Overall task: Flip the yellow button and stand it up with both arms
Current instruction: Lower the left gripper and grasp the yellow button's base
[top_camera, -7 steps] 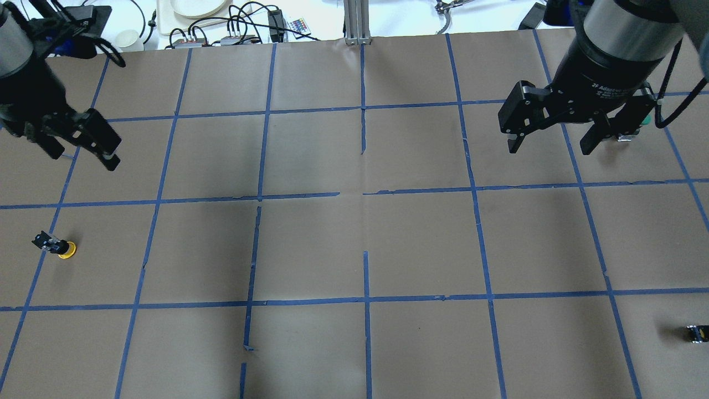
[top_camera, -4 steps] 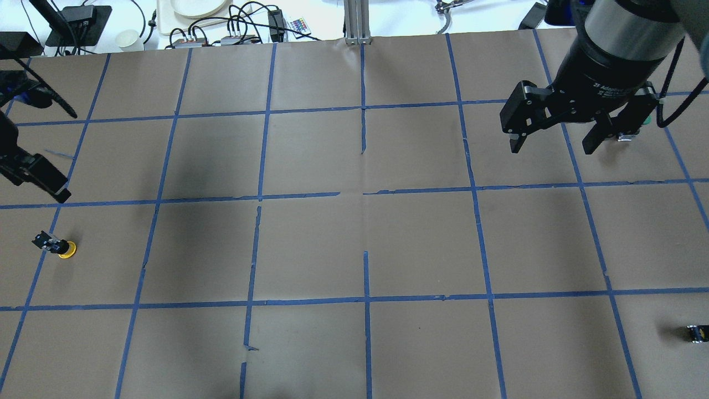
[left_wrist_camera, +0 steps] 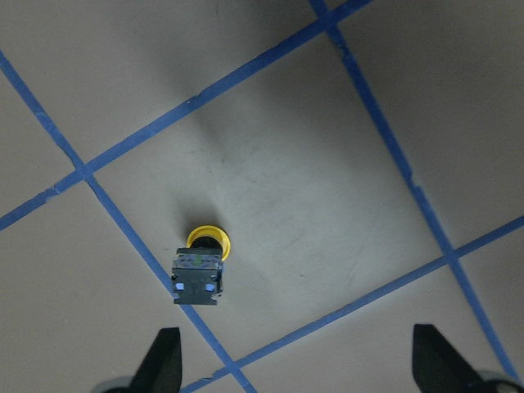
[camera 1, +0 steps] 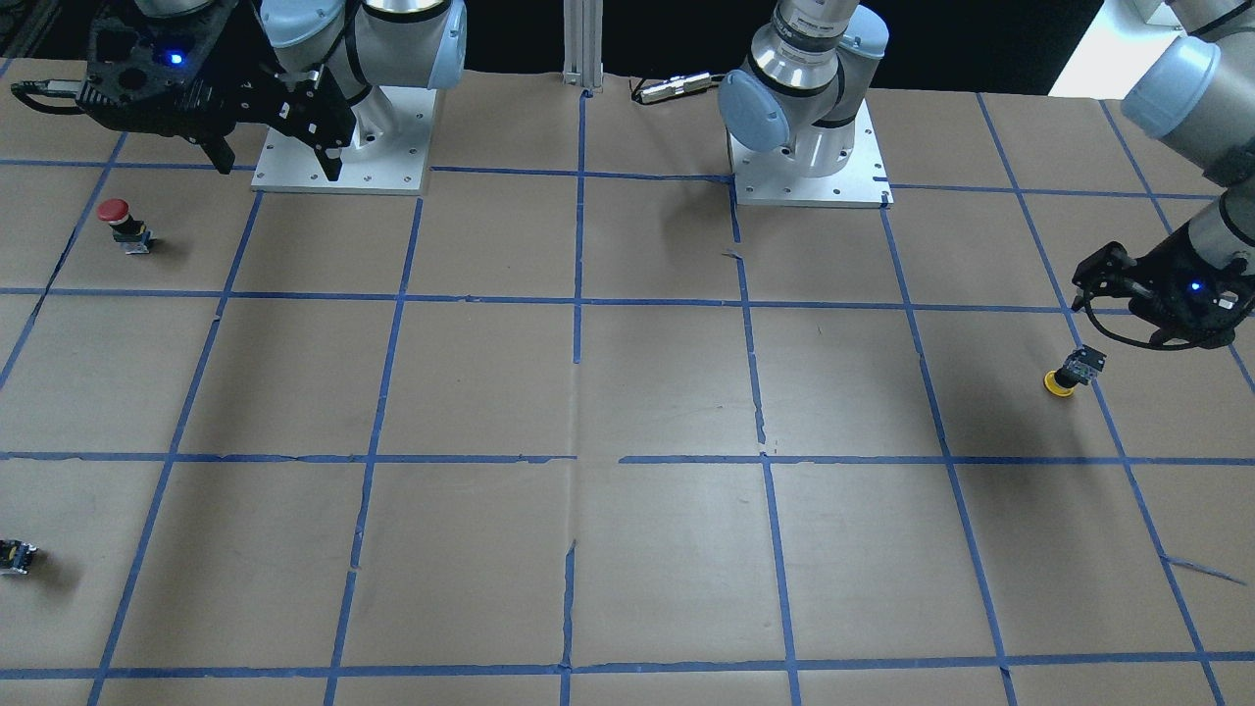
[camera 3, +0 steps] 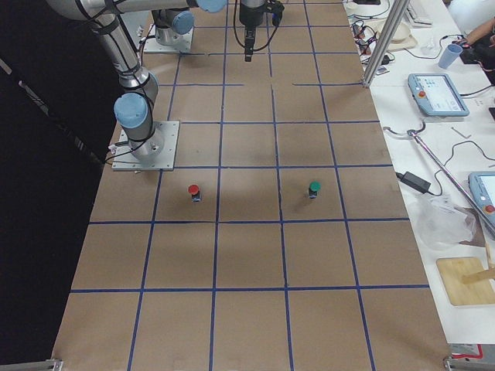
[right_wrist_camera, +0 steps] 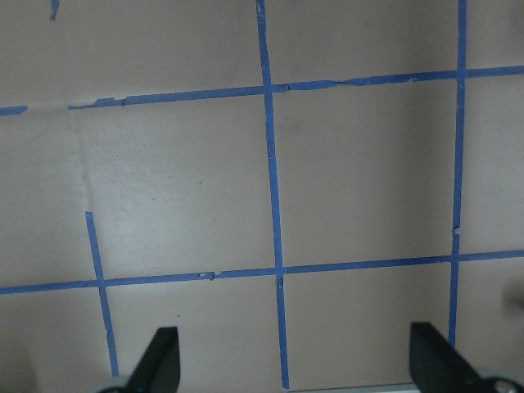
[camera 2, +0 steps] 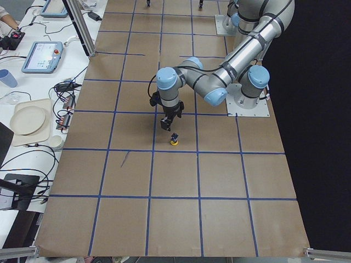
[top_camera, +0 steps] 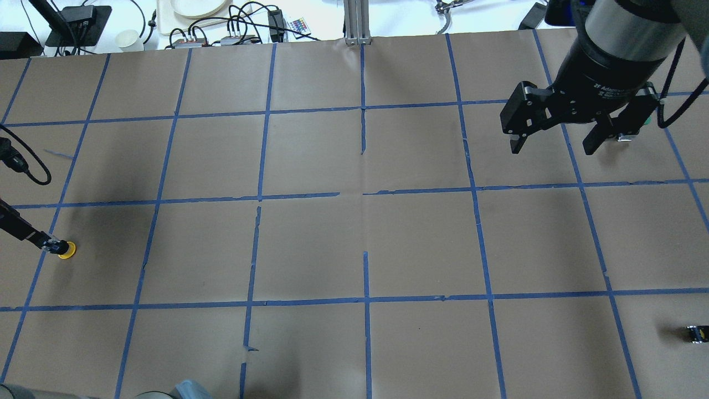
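Observation:
The yellow button (top_camera: 65, 250) lies tipped over near the table's left edge, its yellow cap on the paper and its black-and-grey base sticking out. It also shows in the front view (camera 1: 1067, 376), the left side view (camera 2: 174, 140) and the left wrist view (left_wrist_camera: 201, 268). My left gripper (left_wrist_camera: 299, 360) is open and empty, hovering well above the button, which lies close to its left fingertip (left_wrist_camera: 166, 354). It shows in the front view (camera 1: 1128, 294) too. My right gripper (top_camera: 549, 147) is open and empty, high over the far right of the table (right_wrist_camera: 295, 360).
A red-capped button (camera 1: 118, 222) and a green-capped one (camera 3: 314, 188) stand upright on the robot's right side. The red-capped button's base shows near the right edge. White base plates (camera 1: 294, 176) (camera 1: 863, 186) sit at the robot's side.
My left gripper has swung from the far left of the table down and toward the yellow button, still open. The right gripper has barely moved. The button has not moved.

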